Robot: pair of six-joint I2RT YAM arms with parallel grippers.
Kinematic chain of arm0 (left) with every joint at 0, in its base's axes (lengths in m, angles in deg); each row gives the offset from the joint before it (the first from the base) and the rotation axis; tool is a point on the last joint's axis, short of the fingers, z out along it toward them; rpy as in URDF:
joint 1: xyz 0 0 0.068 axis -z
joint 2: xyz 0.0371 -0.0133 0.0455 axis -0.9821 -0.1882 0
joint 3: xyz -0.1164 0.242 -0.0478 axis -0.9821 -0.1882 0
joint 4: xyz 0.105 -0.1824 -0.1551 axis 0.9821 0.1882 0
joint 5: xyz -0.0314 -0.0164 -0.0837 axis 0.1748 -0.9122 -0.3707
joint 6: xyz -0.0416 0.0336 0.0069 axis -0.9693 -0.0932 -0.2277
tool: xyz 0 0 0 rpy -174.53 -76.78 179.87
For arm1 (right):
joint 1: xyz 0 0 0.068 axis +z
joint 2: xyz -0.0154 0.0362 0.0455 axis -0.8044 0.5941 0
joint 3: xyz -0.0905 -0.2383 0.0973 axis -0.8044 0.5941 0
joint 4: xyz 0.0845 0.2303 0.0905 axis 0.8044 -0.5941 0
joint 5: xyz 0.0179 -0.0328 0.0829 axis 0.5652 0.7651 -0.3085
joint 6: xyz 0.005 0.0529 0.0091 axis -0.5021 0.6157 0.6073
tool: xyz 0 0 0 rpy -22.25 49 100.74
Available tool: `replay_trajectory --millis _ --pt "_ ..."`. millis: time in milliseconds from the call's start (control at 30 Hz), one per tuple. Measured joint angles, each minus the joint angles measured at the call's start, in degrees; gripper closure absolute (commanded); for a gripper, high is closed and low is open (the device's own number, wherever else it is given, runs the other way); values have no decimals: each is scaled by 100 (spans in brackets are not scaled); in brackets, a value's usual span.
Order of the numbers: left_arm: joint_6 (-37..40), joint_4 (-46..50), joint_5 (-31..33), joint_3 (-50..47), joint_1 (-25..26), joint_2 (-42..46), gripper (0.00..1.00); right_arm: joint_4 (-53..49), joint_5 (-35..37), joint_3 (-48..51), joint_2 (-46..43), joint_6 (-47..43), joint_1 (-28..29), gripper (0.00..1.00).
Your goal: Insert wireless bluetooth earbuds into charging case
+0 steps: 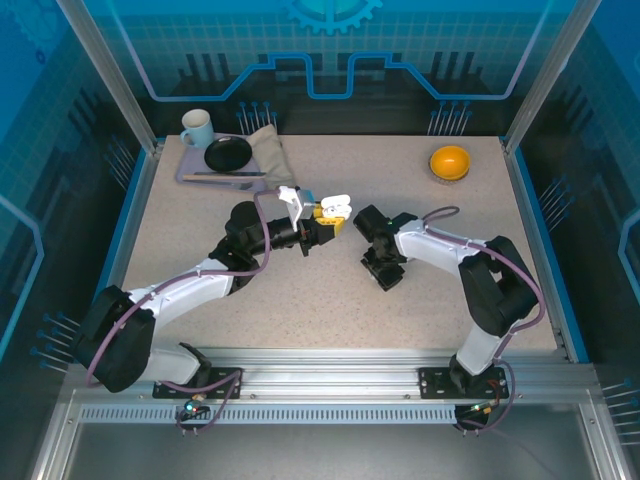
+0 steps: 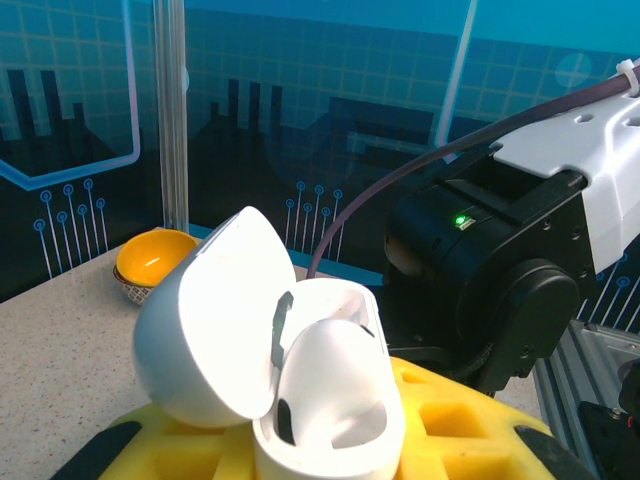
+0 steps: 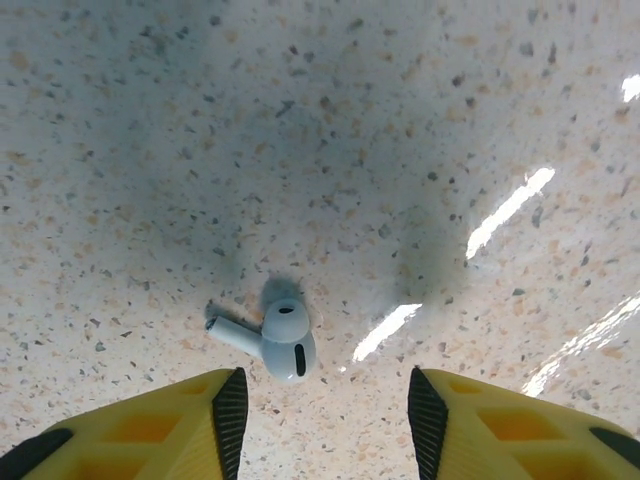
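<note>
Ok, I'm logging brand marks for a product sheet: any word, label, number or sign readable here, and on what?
No readable text anywhere.
The white charging case: no print visible.
The earbud: no marking legible.
The blue backdrop: gear and circuit-line graphics only, no letters.
The mug and the orange bowl: plain, as far as this size shows.
The dark arm housing: a green light, no legible label.

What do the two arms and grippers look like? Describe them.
The left arm and right arm have white links, black joints and a purple cable alongside. The left gripper and right gripper have yellow fingers with black pads.
</note>
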Motion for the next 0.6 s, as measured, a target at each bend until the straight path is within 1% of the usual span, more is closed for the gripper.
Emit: replay_trajectory --millis 133,233,300,433,600 --pt "2 2 9 0 0 24 100 -37 323 -166 -59 -608 -2 52" --pt "15 7 28 0 0 96 100 24 398 -310 -133 -1353 -94 53" --pt "20 7 61 0 0 153 100 127 295 -481 -127 -1932 -286 54" --pt "20 11 105 0 -4 214 100 278 -87 -831 96 -2796 -691 55" --pt "20 31 133 0 -17 223 100 402 -496 -949 601 -3469 -815 57"
